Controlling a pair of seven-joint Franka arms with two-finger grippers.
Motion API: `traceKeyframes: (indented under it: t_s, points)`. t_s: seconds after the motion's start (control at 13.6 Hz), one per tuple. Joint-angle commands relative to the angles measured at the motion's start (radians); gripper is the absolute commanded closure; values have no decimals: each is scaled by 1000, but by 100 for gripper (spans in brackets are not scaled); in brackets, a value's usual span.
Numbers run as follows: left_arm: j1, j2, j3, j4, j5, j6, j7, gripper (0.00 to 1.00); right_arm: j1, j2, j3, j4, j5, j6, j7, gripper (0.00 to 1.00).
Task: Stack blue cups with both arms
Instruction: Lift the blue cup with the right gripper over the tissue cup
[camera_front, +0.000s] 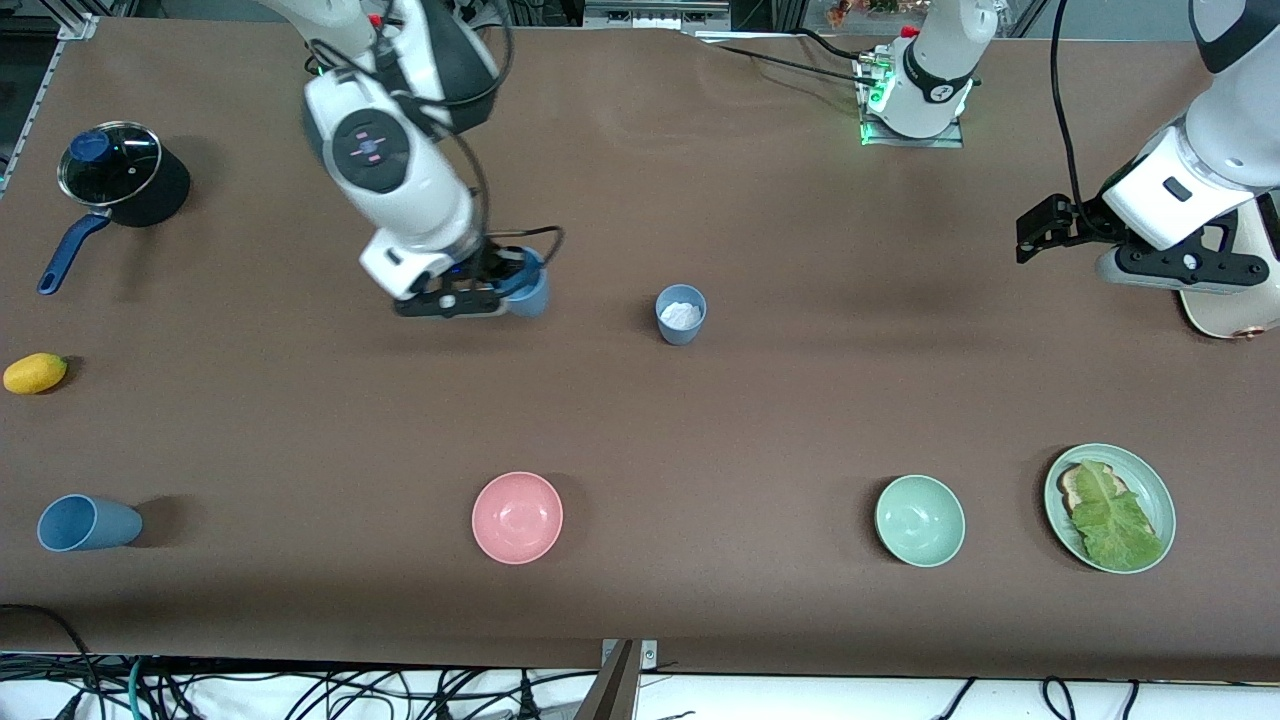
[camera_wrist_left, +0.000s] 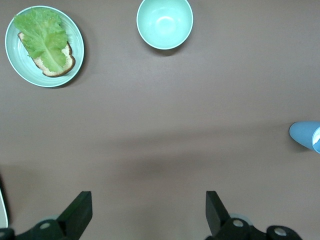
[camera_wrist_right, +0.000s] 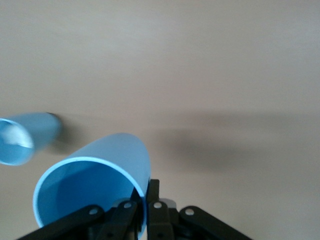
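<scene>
Three blue cups are on record, none yet stacked. The right gripper (camera_front: 478, 296), upper left of centre in the front view, is clamped on the rim of a sky-blue cup (camera_front: 527, 283); the right wrist view shows one finger inside the rim and one outside, the cup (camera_wrist_right: 95, 187) empty and tilted. Its base is well clear of the table (camera_front: 640, 420). The second cup (camera_front: 681, 314) stands upright near the middle of the front view, toward the left arm's end of the table from the held cup, with something white inside; it shows at the edge of both wrist views (camera_wrist_right: 22, 139). A third blue cup (camera_front: 88, 523) lies on its side at the lower left of the front view, untouched. The left gripper (camera_front: 1032, 232), at the upper right, waits over bare table with its fingers (camera_wrist_left: 79, 212) spread wide and nothing between them. The pink bowl (camera_front: 517, 517), pale-green bowl (camera_front: 920, 520) and plate of lettuce on toast (camera_front: 1110, 508) sit along the lower part of the view, uninvolved. Judgement: the grasp stage is in hand; carrying, aligning and nesting remain, and the white contents of the standing cup may obstruct full seating.
</scene>
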Motion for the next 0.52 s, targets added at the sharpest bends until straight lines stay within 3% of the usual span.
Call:
traceKeyframes:
  t_s: [0.0,0.22,0.44]
  points:
    - [-1,7,0,25,-14,-20,-12,0,121,161,-8,236,5,-46,215,100]
    - [-1,7,-2,25,-14,-20,-12,0,221,310,-8,434,2,-32,425,100]
    - [-1,7,-2,25,-14,-20,-12,0,264,354,-9,456,-1,28,483,100]
